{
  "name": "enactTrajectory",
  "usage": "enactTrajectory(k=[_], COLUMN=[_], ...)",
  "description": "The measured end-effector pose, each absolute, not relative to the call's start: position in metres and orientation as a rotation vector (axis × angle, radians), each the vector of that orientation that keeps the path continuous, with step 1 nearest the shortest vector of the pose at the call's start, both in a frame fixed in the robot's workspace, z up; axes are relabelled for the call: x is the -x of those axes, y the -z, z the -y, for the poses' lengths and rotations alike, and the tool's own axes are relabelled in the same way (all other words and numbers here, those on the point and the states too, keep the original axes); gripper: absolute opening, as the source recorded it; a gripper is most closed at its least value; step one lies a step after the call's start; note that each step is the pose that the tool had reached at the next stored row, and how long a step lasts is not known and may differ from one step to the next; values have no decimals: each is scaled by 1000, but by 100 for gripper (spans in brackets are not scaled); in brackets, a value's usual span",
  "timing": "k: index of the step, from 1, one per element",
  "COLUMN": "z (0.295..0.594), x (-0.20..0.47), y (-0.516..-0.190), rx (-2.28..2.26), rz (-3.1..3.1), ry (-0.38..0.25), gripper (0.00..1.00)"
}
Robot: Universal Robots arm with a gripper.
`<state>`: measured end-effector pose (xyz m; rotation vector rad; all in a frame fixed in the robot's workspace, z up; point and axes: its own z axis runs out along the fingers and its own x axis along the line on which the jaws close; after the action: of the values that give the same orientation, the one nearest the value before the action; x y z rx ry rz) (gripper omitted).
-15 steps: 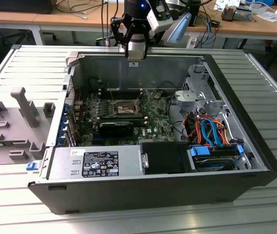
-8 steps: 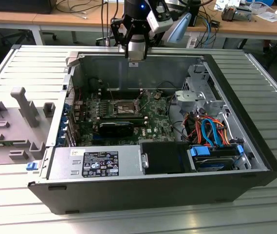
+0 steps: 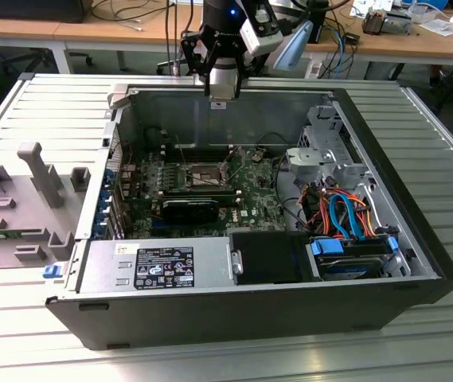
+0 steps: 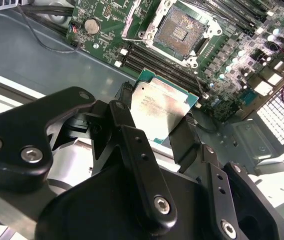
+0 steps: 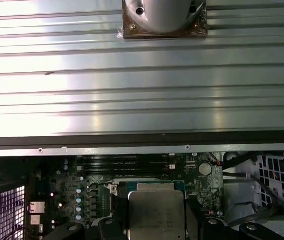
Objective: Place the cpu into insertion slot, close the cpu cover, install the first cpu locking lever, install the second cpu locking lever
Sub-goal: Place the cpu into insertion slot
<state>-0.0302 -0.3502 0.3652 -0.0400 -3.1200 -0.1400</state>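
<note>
The cpu is one flat square chip with a dull silver lid on a green edge. It sits between the two black fingers of the gripper, which are clamped on its opposite sides. It hangs in the air above the green board, touching nothing else. The lid carries faint grey print, too small to make out.

In the second wrist view, the single insertion slot lies beyond the fingertips with its dark centre bare. The cpu cover seems tilted up at one side of it. Long black slots run between the held chip and the slot, and one round coin cell sits off to the side.

In the first wrist view the cpu is seen lid-on between the fingers, with the ribbed metal table past the board.

The exterior view takes in the whole open computer case, with the gripper high over its far wall and well apart from the insertion slot. One black label with small white print sits on the case's grey box.
</note>
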Motion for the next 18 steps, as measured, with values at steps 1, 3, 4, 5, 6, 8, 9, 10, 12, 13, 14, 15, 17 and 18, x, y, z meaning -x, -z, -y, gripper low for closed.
enactTrajectory(k=[1,3,4,5,6,8,9,10,12,13,14,15,17,18], z=[350,351,351,351,351,351,351,351,351,352,352,352,352,352], x=[30,30,30,30,30,30,30,30,30,30,30,30,30,30], y=[-365,-365,-364,-364,-364,-363,-363,-363,-362,-362,-362,-362,-362,-361], rx=[40,40,40,40,40,40,40,40,40,40,40,40,40,40], rz=[3120,3120,3120,3120,3120,3120,3120,3120,3120,3120,3120,3120,3120,3120], ry=[140,140,140,140,140,140,140,140,140,140,140,140,140,140], gripper=[55,55,55,55,55,55,55,55,55,55,55,55,55,55])
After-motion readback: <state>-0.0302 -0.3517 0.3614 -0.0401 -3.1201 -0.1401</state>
